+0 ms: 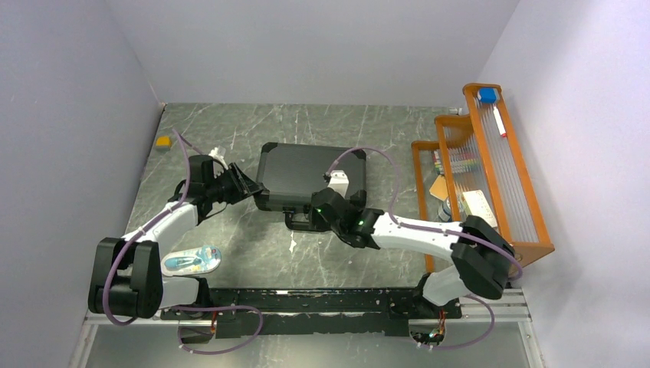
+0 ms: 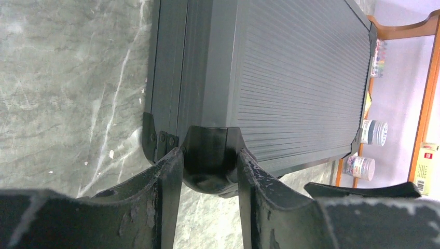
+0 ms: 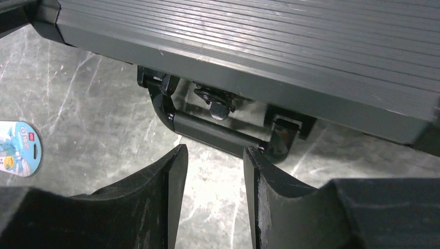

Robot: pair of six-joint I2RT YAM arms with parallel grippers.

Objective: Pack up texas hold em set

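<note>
scene: grey marbled table [image 1: 253,126], two arms reaching in from the near edge
briefcase [image 1: 310,169]: black, ribbed, lid shut, lying flat about mid-table, handle side toward the arms
handle [image 3: 212,132]: black, on the near edge of the case, lying low against the table
left gripper [image 1: 247,182]: at the case's near-left corner, up above the table
left fingers [image 2: 171,171]: narrow gap, one on each side of the case's rounded corner cap [image 2: 210,140]; tips look right against it, cannot tell if they press
right gripper [image 1: 316,208]: at the near edge of the case, pointing at the handle
right fingers [image 3: 174,166]: partly apart, nothing between them, bare table shows in the gap; tips just short of the handle
chips, decks, discs: none seen outside the case
blister pack [image 1: 192,261]: blue-white, flat on the table near the left arm's base, well apart from the case
orange rack [image 1: 490,176]: at the right wall, small jars [image 2: 373,132] and boxes on its shelves
yellow block [image 1: 162,142]: small, far-left of the table
</note>
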